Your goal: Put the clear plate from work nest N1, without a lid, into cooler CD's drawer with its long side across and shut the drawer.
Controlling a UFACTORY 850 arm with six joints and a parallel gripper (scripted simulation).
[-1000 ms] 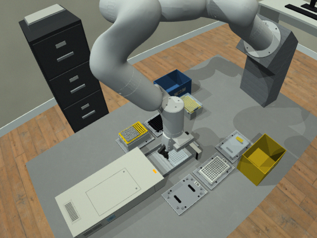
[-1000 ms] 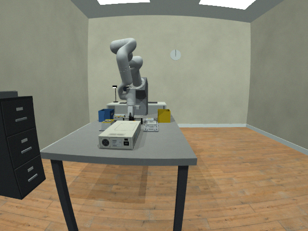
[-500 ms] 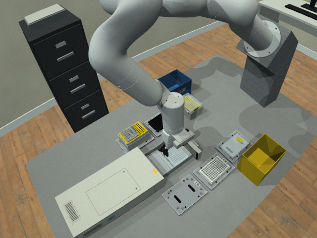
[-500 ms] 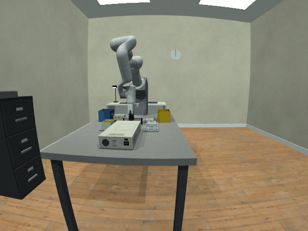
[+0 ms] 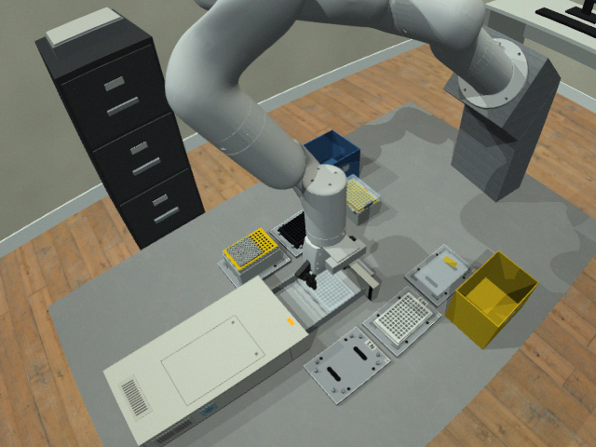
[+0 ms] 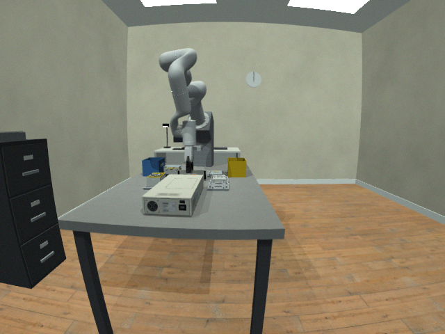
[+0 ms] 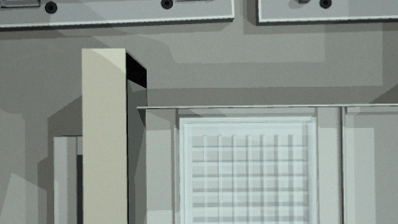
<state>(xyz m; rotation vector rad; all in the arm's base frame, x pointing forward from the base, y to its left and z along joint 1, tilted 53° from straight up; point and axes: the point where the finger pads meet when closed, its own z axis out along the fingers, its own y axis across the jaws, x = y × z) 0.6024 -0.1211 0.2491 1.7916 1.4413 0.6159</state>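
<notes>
Plate (image 5: 331, 289) flat in drawer (image 5: 307, 303) | long side unclear | pincer (image 5: 307, 278) open

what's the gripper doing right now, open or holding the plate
Gripper: open, holding nothing; it hangs above the clear gridded well plate, which lies in the cooler's pulled-out grey drawer.

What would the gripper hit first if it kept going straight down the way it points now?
Most likely the clear plate lying in the cooler's open drawer: the open gripper points down right above it. The height left between them is hard to judge.
</notes>
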